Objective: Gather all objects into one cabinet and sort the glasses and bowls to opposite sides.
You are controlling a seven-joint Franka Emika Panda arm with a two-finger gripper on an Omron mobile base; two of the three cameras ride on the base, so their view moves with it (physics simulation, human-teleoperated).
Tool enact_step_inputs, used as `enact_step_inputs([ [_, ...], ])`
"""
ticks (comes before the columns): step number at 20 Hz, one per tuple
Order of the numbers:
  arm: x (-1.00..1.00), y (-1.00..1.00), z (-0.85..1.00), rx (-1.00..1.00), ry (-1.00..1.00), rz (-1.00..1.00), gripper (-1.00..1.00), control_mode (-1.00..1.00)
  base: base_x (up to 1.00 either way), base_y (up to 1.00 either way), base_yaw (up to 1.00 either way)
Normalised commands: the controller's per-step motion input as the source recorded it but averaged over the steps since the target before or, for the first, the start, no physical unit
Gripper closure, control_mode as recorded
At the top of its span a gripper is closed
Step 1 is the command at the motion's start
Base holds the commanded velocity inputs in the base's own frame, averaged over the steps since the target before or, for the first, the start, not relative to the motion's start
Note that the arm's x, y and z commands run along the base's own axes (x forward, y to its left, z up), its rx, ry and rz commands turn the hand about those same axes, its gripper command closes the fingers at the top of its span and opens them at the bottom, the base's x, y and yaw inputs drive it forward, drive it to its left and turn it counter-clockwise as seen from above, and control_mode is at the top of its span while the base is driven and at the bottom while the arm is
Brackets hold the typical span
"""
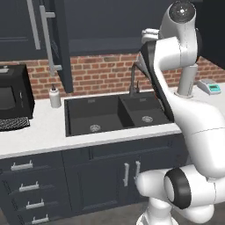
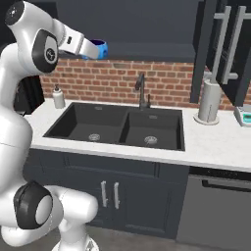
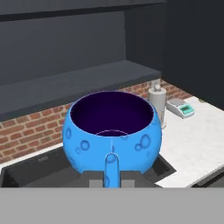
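**Carrying the blue bowl toward the open cabinet**

Holding the small blue bowl [image 3: 112,131] high over the sink [image 2: 117,126], the end effector [image 3: 111,168] pinches its handle, 1 finger [image 3: 111,168] on each side of it. The bowl sits upright, just below the cabinet shelf [image 2: 147,50]. It looks rigid, light and glossy, so probably slippery; a handle pinch suits it, though it could swing or slip if jolted. Right of the sink, a paper towel roll [image 2: 208,102] stands on the tabletop [image 2: 215,142].
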Motion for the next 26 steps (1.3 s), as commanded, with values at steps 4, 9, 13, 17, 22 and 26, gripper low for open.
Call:
enact_step_inputs([
  [4,0.00,0.00,0.00,0.00,0.00,0.00,1.00,1.00,-1.00,-0.01,0.03],
  [9,0.00,0.00,0.00,0.00,0.00,0.00,1.00,1.00,-1.00,-0.22,0.05],
  [13,0.00,0.00,0.00,0.00,0.00,0.00,1.00,1.00,-1.00,-0.45,0.00],
  [17,0.00,0.00,0.00,0.00,0.00,0.00,1.00,1.00,-0.93,-0.69,-0.17],
  [22,0.00,0.00,0.00,0.00,0.00,0.00,1.00,1.00,-0.41,-0.87,-0.12],
  [26,0.00,0.00,0.00,0.00,0.00,0.00,1.00,1.00,-0.21,-1.00,-0.04],
])
